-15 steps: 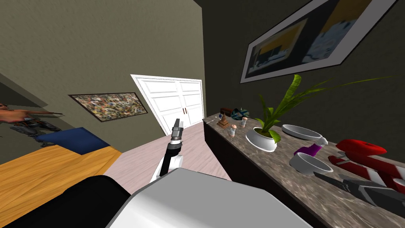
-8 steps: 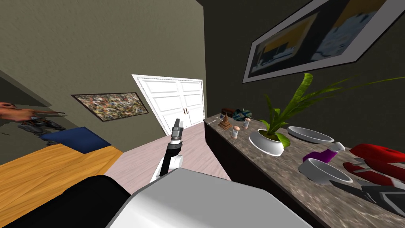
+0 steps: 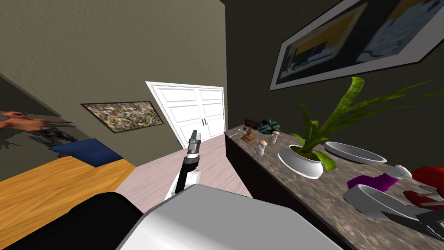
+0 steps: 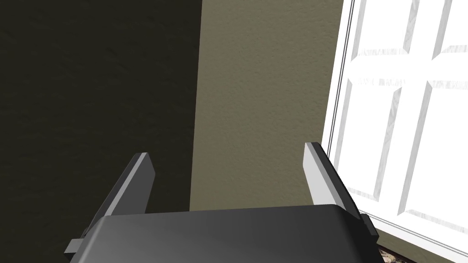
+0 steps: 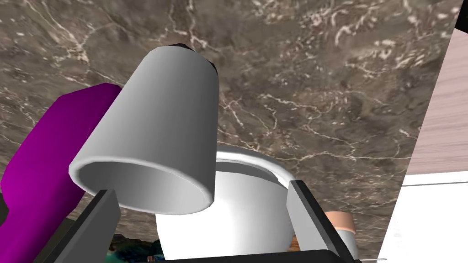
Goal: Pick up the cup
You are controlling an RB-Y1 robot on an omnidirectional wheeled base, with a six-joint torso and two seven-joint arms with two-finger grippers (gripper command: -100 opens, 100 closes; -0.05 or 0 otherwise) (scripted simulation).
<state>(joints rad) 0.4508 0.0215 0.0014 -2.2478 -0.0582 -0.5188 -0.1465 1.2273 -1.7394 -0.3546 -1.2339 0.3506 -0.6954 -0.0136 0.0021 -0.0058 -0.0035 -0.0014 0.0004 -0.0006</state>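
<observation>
The cup (image 5: 155, 137) is a plain grey tumbler, standing upright with its open mouth up, beside a purple object (image 5: 45, 164) on a brown marbled counter (image 5: 320, 91). My right gripper (image 5: 203, 191) is open; the cup's rim lies just beyond and between its fingers, close to one finger, not pressed. In the head view the cup (image 3: 399, 170) shows small at the far right beside the purple object (image 3: 373, 181), with the right gripper's dark blades (image 3: 403, 215) near it. My left gripper (image 4: 226, 155) is open and empty, held up in front of my chest (image 3: 194, 141).
A white bowl (image 3: 368, 199) sits right by the cup. Further along the counter (image 3: 329, 204) stand a potted plant (image 3: 301, 160), a flat dish (image 3: 353, 152), red objects (image 3: 429, 175) and small shakers (image 3: 261, 147). White double doors (image 3: 195, 113) are ahead.
The right side of the head view has shifted: the counter's objects slid right and lower, so I have moved along the counter. The left arm holds its pose.
</observation>
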